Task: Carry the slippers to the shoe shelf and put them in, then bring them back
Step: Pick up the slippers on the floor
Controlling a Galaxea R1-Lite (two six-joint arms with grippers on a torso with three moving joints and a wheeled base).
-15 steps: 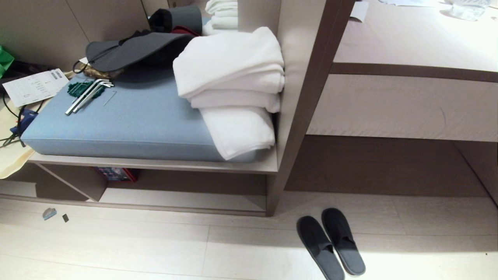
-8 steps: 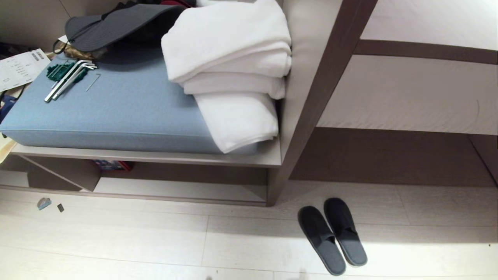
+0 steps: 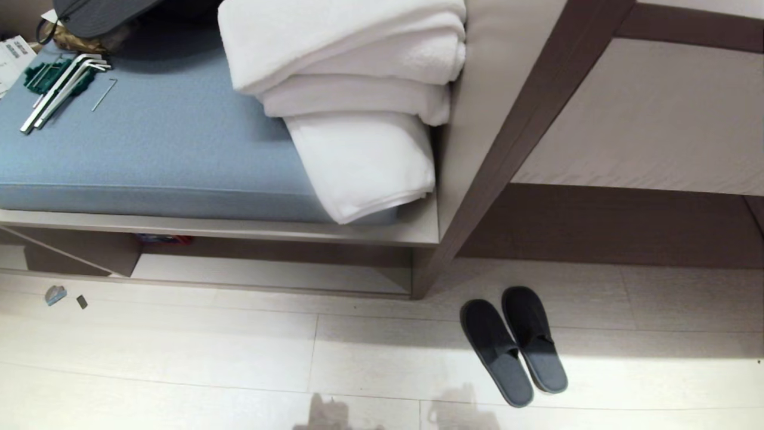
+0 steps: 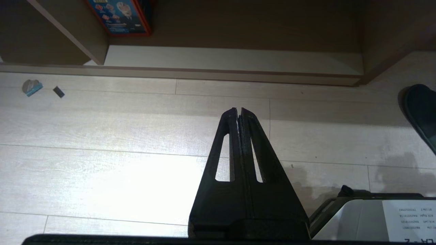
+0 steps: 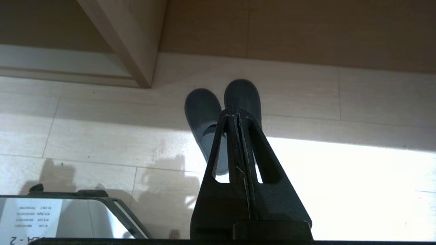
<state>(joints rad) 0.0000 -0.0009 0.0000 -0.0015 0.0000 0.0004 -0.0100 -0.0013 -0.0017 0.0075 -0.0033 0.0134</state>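
Dark slippers (image 3: pixel 513 343) partly hidden behind right hand (image 5: pixel 235 110).

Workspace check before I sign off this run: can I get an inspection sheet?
Surface: pale floor, bare by the slippers.
Job's things: slippers side by side on the floor, outside the shelf.
Clutter: towels and hex keys on the blue cushion; two scraps on the floor; a box in the shelf.
End effectors: left end effector and right end effector shut, empty, above the floor.
Cables: nothing seen.
Surroundings: desk panel on the right.
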